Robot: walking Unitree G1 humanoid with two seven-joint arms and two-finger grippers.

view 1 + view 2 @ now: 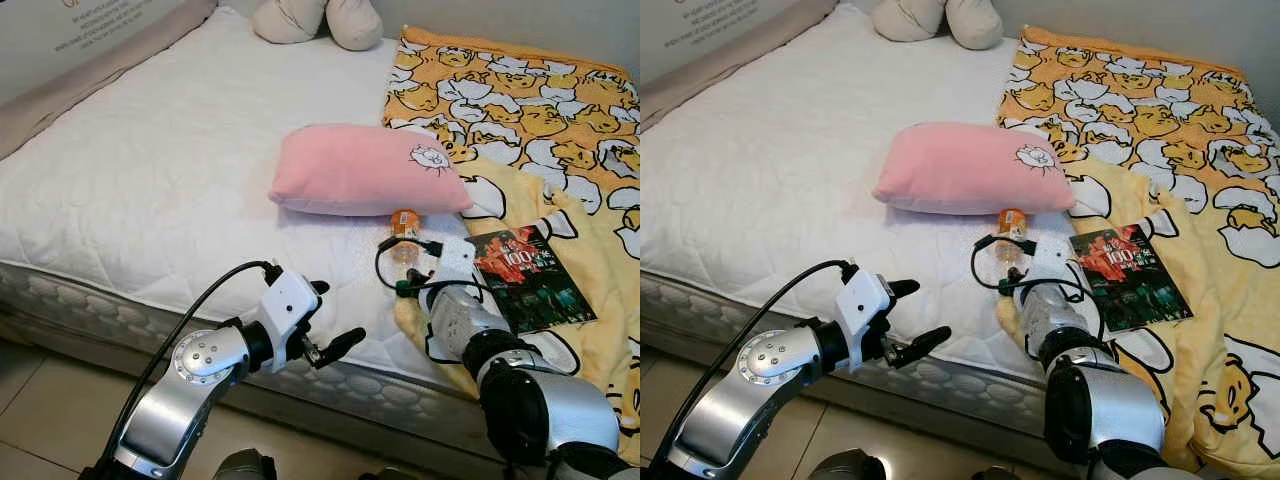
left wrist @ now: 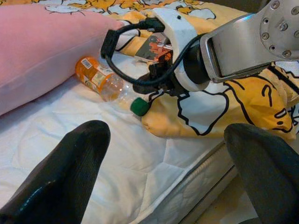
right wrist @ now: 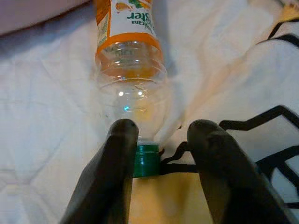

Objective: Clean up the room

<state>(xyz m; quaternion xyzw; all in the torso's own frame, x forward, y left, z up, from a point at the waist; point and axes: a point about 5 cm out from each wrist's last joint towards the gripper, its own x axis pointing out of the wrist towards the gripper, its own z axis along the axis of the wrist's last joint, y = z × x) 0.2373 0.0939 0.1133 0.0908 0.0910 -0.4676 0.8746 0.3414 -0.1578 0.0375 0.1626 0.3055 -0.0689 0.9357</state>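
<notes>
Where mattress [image 1: 150, 180] meets blanket [image 1: 540, 110]: bottle [image 1: 404, 232]

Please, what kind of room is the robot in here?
Most likely a bedroom: a bed with a white quilted mattress, a pink pillow and a yellow cartoon-print blanket on it.

On the bed [image 1: 150, 170] a pillow [image 1: 365, 168] lies mid-mattress, the blanket [image 1: 520, 110] spread to its right. A bottle [image 1: 404, 232] lies just before the pillow, touching it — its cap end toward the bed's front edge. A book [image 1: 530, 278] rests on the blanket, right of the bottle.
</notes>
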